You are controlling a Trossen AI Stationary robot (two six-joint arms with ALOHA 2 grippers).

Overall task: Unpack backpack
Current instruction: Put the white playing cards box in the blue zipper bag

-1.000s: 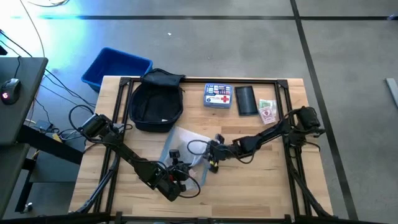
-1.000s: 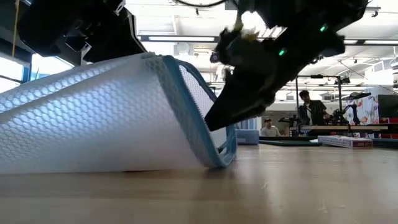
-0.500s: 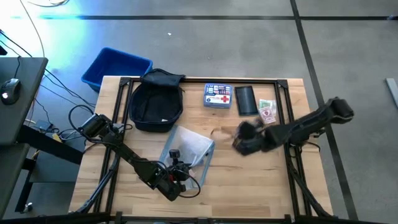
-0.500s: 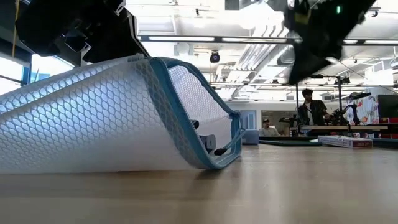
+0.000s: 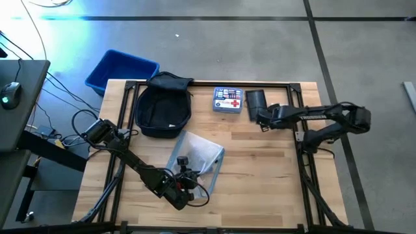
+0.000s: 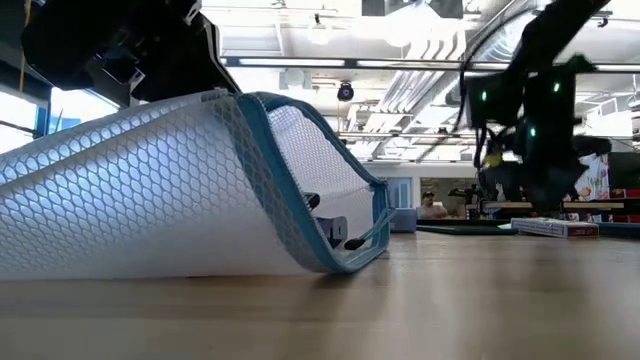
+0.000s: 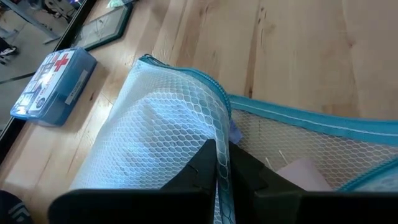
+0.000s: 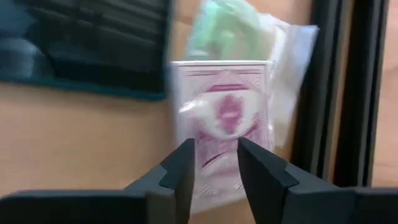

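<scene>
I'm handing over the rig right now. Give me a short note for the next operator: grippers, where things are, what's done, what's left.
Left gripper: shut on the white mesh pouch, mid-table, front.
Right gripper: at the back right, over the pink card pack; nothing between its fingers.
Backpack: back left.
Done: first-aid box, black pouch, card pack and mesh pouch lie out on the table.
Left: whether the backpack still holds anything can't be told.

1. A light wooden table (image 5: pixel 260 175) with a black frame fills the middle of the high view.
2. A dark backpack (image 5: pixel 163 107) lies at its far left.
3. A blue first-aid box (image 5: pixel 227 101) sits beside it, then a flat black pouch (image 5: pixel 255 99).
4. A white mesh bag (image 5: pixel 200 153) with blue trim lies near the middle.
5. A pink card pack (image 8: pixel 222 118) overlaps a green packet (image 8: pixel 219 37) near the right rail.
</scene>
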